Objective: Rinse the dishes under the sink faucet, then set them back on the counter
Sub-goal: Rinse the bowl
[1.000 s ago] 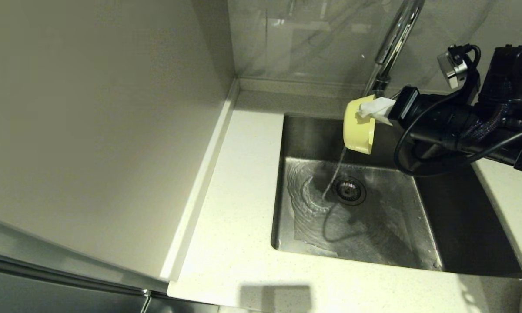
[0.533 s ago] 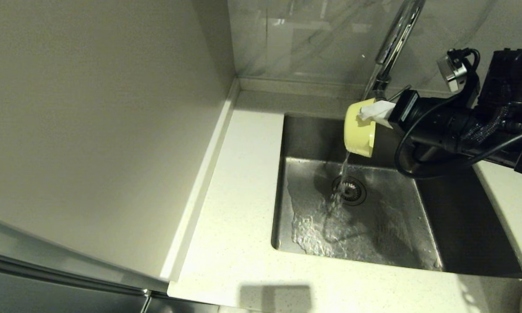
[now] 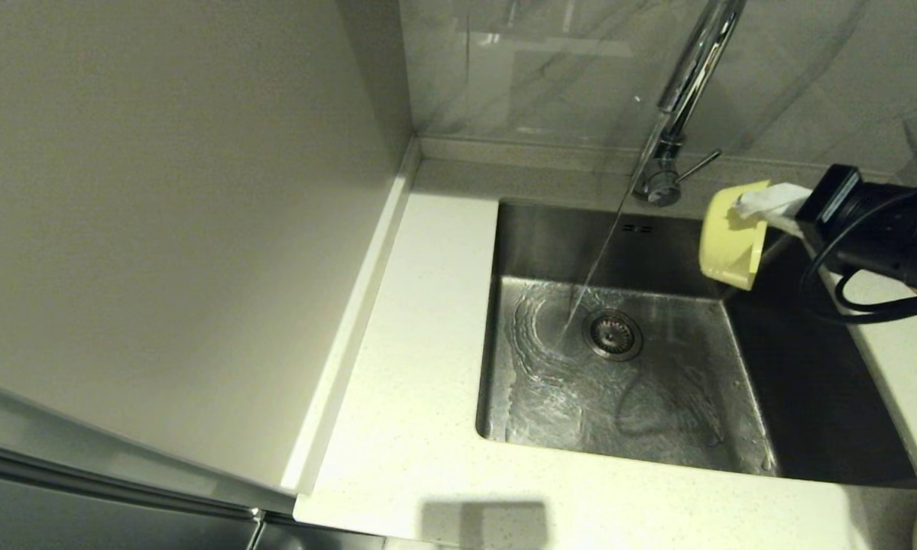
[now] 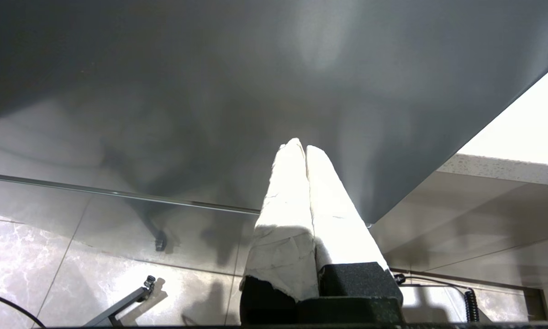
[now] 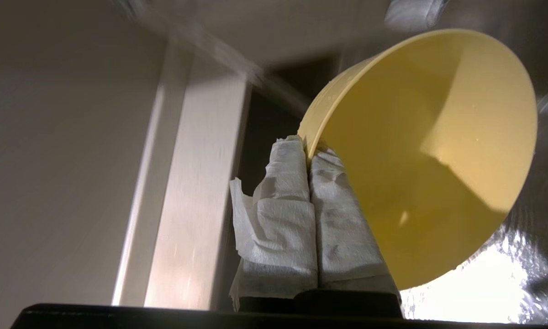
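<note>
A: Where is the bowl [image 3: 728, 238] at this moment?

B: I see it in the right gripper [image 3: 750, 208]. The white padded fingers [image 5: 297, 183] are pinched on the rim, one inside and one outside, so the jaws are narrow and holding the bowl. It is turned on its side, with the opening toward the arm, and it hangs above the right part of the sink [image 3: 810, 397], near the right wall of the basin.

A: Is the water running?

B: Yes. A thin stream comes from the faucet [image 3: 684, 84] and lands on the sink floor just beside the round drain strainer [image 3: 615, 334]. The bowl is apart from the stream, to its right. The floor of the basin is wet, with ripples around the drain.

A: And the left gripper [image 4: 305, 148]?

B: I see it only in the left wrist camera. Its two padded fingers are pressed together with nothing between them. It points toward a grey panel, and a tiled floor is below it.

A: Other dishes?

B: At the bottom right corner of the head view I see a small piece of a pale round edge on the counter [image 3: 420, 428], but I cannot tell what it is.
</note>
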Available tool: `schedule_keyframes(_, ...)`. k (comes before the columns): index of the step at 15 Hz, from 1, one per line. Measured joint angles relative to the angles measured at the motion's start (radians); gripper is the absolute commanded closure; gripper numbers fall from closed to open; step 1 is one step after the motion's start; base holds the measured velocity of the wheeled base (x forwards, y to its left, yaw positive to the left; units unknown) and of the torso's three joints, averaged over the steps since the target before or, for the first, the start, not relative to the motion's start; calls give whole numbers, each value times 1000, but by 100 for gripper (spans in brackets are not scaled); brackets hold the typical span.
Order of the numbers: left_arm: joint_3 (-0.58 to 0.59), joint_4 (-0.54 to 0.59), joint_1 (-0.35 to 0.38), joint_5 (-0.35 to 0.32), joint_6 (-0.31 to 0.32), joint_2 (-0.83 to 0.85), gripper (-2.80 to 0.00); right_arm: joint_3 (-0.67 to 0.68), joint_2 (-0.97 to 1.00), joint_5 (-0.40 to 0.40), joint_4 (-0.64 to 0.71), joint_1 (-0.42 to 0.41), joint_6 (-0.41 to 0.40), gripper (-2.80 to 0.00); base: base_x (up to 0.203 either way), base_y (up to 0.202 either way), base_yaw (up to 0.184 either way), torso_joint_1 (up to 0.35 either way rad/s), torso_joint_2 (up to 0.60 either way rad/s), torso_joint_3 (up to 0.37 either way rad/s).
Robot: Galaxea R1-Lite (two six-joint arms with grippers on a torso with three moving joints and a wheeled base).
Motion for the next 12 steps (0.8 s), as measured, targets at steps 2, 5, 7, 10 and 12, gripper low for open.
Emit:
schedule_keyframes(2,0,0,0,0,0,0,0,-19,-35,-1,3,-54,-2,0,0,0,0,0,0,0)
schedule_keyframes(5,0,0,0,0,0,0,0,172,-78,-1,11,-82,-82,0,0,0,0,0,0,0)
schedule_keyframes(7,0,0,0,0,0,0,0,298,-104,-4,10,-94,-139,0,0,0,0,0,0,0)
schedule_keyframes(10,0,0,0,1,0,0,0,366,-161,-32,8,-113,-278,0,0,0,0,0,0,0)
schedule_keyframes(12,0,0,0,1,0,0,0,344,-187,-61,24,-126,-388,0,0,0,0,0,0,0)
